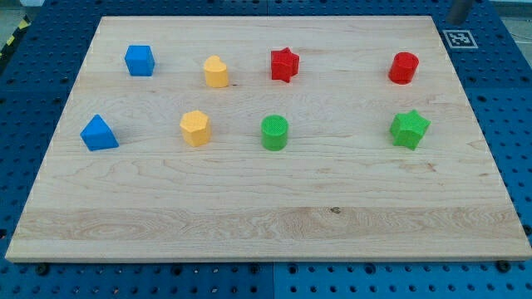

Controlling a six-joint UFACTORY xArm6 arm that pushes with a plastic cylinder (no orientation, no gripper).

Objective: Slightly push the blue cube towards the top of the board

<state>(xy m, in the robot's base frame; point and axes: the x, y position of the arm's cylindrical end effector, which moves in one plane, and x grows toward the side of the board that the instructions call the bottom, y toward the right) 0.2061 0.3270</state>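
Observation:
The blue cube (140, 60) sits near the top left of the wooden board (266, 216). The end of a grey rod shows at the view's top right edge, just past the board's corner; I take its lower end to be my tip (456, 19). It is far to the right of the blue cube and touches no block.
A yellow rounded block (216, 72), a red star (283, 64) and a red cylinder (404, 68) lie in the top row. A blue triangular block (99, 134), a yellow hexagon (195, 128), a green cylinder (274, 132) and a green star (409, 129) lie in the row below.

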